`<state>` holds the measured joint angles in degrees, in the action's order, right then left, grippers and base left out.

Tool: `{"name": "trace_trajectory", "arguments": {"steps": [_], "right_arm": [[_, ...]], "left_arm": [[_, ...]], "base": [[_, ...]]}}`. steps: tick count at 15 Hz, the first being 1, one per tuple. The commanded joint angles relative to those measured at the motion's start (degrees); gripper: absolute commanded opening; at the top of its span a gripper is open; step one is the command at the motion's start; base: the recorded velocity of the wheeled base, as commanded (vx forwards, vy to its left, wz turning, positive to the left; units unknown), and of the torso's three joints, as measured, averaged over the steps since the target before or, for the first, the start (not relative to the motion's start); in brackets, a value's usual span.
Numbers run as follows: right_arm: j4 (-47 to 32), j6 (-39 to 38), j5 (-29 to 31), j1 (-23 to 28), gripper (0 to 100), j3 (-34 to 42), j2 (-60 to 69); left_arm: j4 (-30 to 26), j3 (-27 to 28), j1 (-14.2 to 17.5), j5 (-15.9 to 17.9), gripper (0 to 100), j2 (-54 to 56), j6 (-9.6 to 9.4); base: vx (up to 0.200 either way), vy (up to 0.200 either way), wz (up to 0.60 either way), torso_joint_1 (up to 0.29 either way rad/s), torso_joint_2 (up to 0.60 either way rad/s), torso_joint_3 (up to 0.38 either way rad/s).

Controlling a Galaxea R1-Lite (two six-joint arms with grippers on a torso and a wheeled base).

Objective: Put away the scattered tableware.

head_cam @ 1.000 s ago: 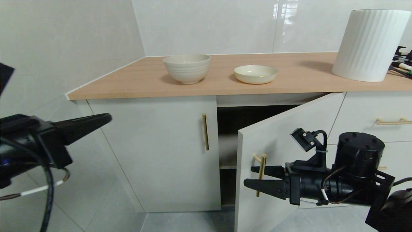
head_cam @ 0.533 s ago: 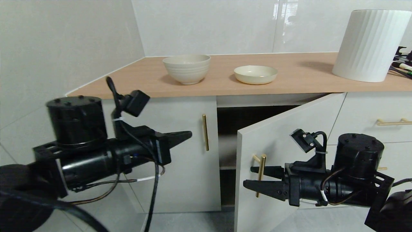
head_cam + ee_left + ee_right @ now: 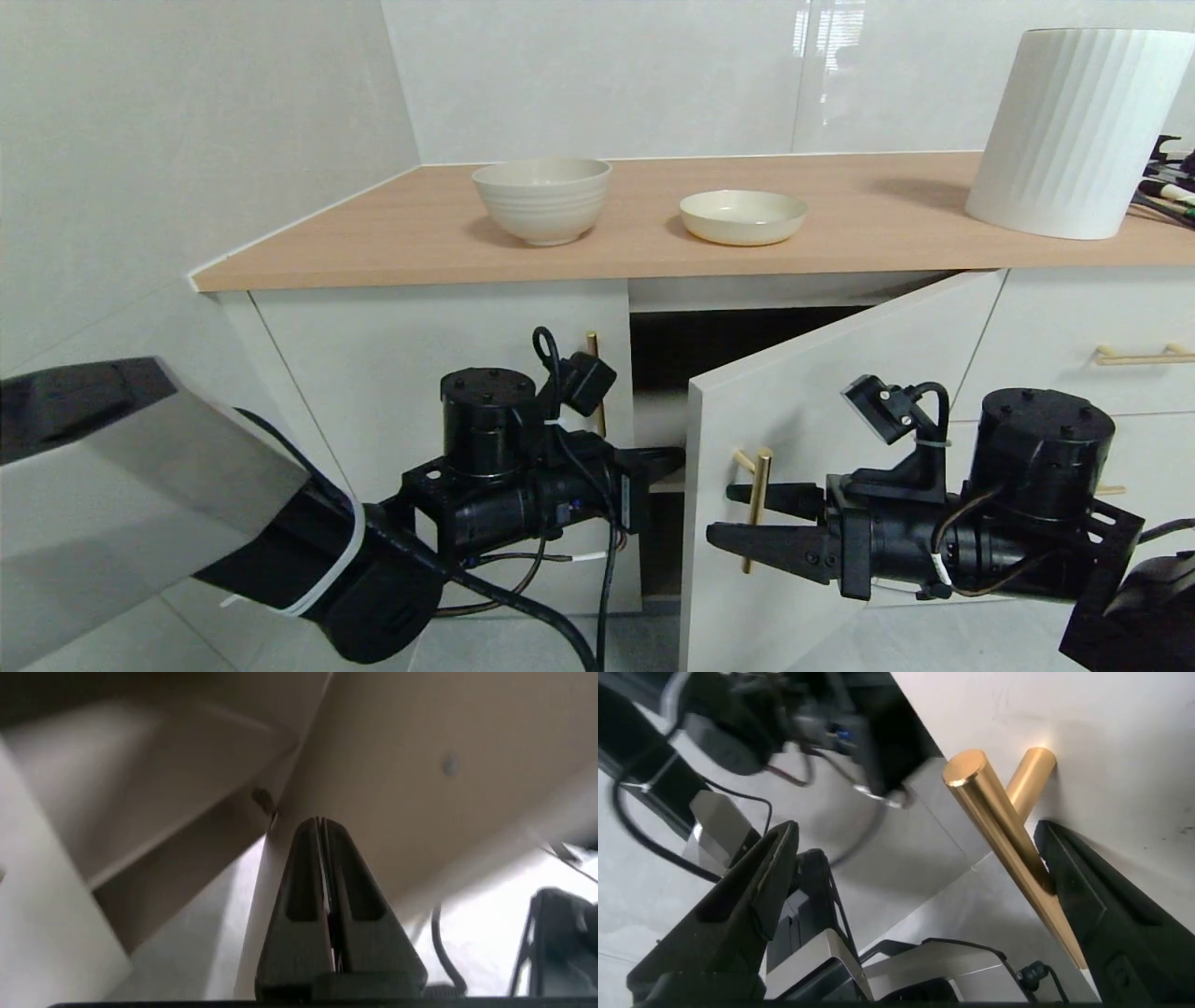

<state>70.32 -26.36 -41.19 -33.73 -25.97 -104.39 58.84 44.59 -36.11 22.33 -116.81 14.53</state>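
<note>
On the smooth wooden countertop [image 3: 887,215] sat a deep, ribbed ceramic bowl [image 3: 542,198] and a shallow glossy dish [image 3: 743,216], apart. Below, the left gripper [image 3: 674,455] was clenched empty; the right gripper [image 3: 719,510] gaped, its 2 fingers straddling the cylindrical brass handle [image 3: 763,471].

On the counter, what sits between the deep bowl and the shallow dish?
Nothing. In the head view the stretch of wooden counter between the deep bowl and the shallow dish is bare, and the two stand apart.
</note>
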Motion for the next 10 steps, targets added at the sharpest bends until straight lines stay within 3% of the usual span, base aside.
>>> {"name": "trace_trajectory", "arguments": {"steps": [1,6,8,10], "right_arm": [[-0.18,-0.01,0.32,0.86,100,0.13,-0.11],[-0.18,2.98,0.5,6.05,100,1.01,0.41],[-0.18,5.53,0.5,10.62,100,3.73,1.56],[-0.18,7.2,0.5,11.5,100,8.92,6.39]], "left_arm": [[0.04,2.25,-1.33,-0.01,0,-2.81,0.06],[0.04,2.16,-2.83,0.08,0,-1.84,0.06],[0.13,2.34,-2.83,0.17,0,-2.11,0.15],[0.04,2.43,-2.83,0.25,0,-2.11,0.15]], "base": [[0.0,0.0,0.0,0.0,0.0,0.0],[0.0,0.0,0.0,0.0,0.0,0.0],[0.0,0.0,0.0,0.0,0.0,0.0],[0.0,0.0,0.0,0.0,0.0,0.0]]}}
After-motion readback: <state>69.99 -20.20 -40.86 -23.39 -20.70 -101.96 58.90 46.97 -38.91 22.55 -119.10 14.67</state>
